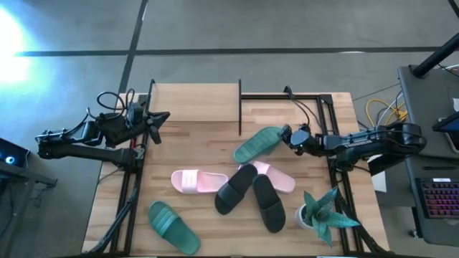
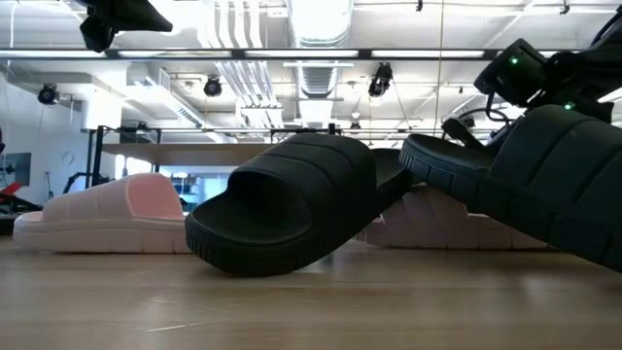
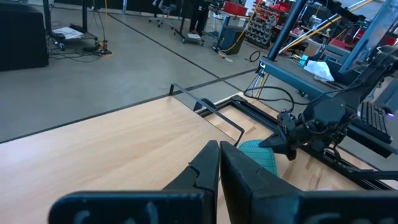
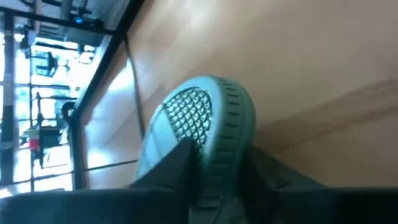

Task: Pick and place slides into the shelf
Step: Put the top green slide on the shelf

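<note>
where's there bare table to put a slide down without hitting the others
Bare wood lies between the left gripper and the pink slide, and along the far edge right of the shelf. It is crowded at centre-right: black slides, the other pink slide, the plant, and the green slide in the right gripper.

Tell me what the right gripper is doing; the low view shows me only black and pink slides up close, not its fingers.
Observer: The right gripper is at one end of a green slide mid-table, with its fingers on either side of the slide's edge.
Operator: And the left one?
Observer: The left gripper is shut and holds nothing, by the table's left side.
Operator: Where is the matching green one?
Observer: The second green slide lies flat near a table corner on the left arm's side, apart from the rest.
</note>
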